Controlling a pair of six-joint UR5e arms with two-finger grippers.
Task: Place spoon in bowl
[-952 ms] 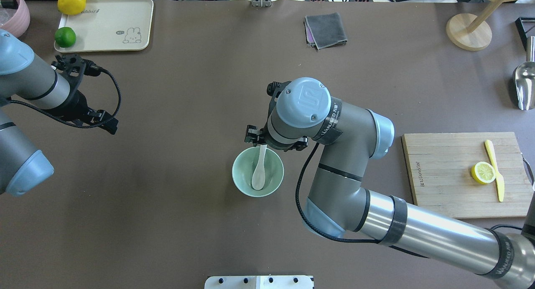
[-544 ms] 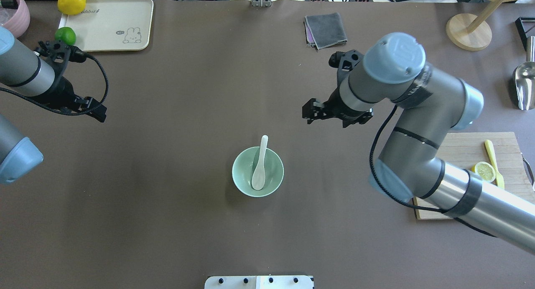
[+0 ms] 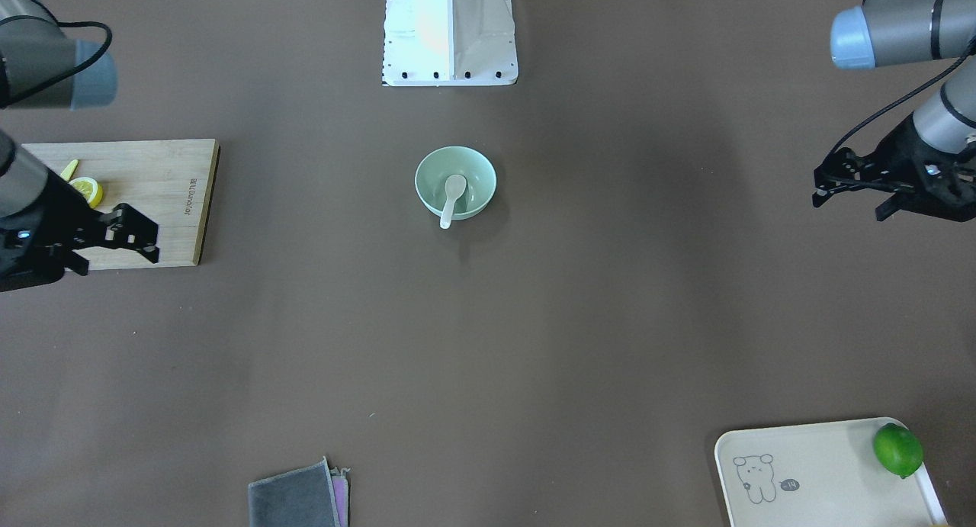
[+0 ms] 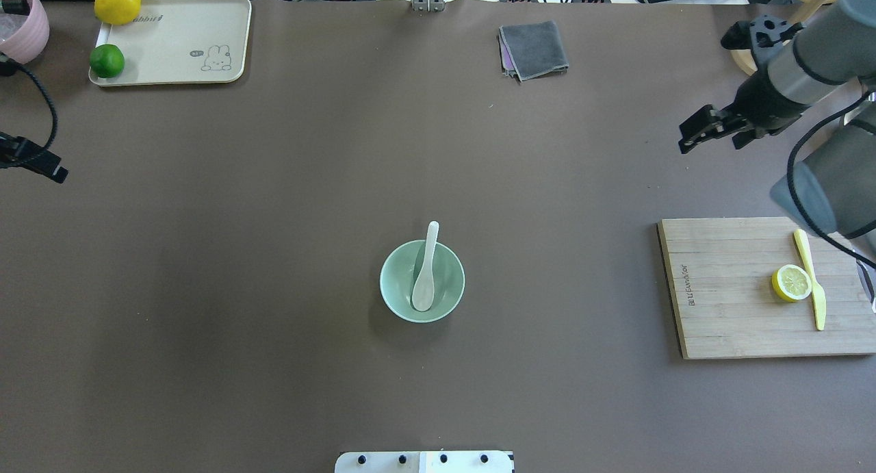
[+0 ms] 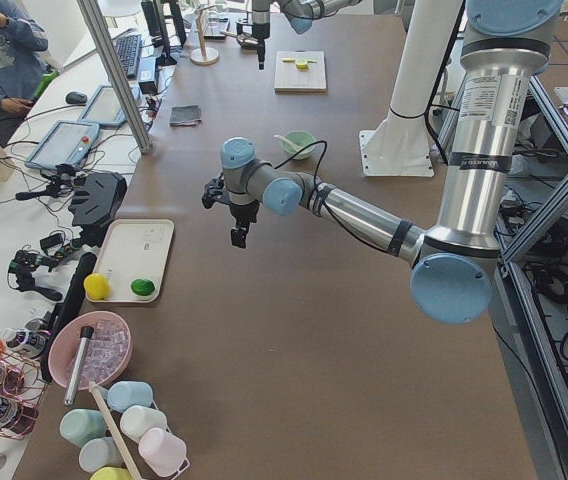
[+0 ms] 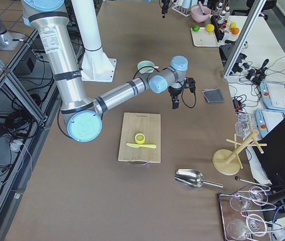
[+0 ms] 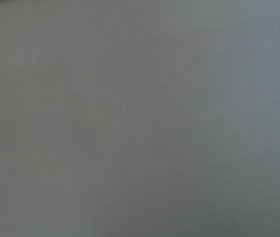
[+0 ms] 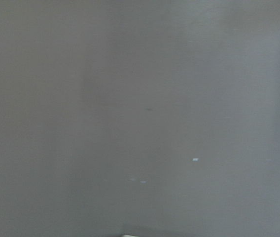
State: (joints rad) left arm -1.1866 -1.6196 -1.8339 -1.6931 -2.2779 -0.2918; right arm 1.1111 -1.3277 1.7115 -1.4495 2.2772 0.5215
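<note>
Work on the spoon (image 4: 424, 274) looks finished, in my judgement. It lies inside the bowl (image 4: 391, 298) at the middle of the table, with its scoop on the bottom and its handle leaning on the far rim and reaching a little past it. What the step needs now is only a clean retreat. Both arms should keep well apart from the bowl and travel high, because a touch on that projecting handle could lever the spoon out. No new grasp seems needed.

On the left, the left gripper (image 3: 849, 204) hangs at the table's left edge, nearer than the cream tray (image 4: 178, 48) and well apart from the bowl. Its two fingers stand apart with nothing between them. On the right, the right gripper (image 4: 710, 144) hovers above bare table on the far side of the cutting board (image 4: 732, 302), its fingers pointing down. They are spread too, and empty. Both wrist cameras show only a plain grey surface.
</note>
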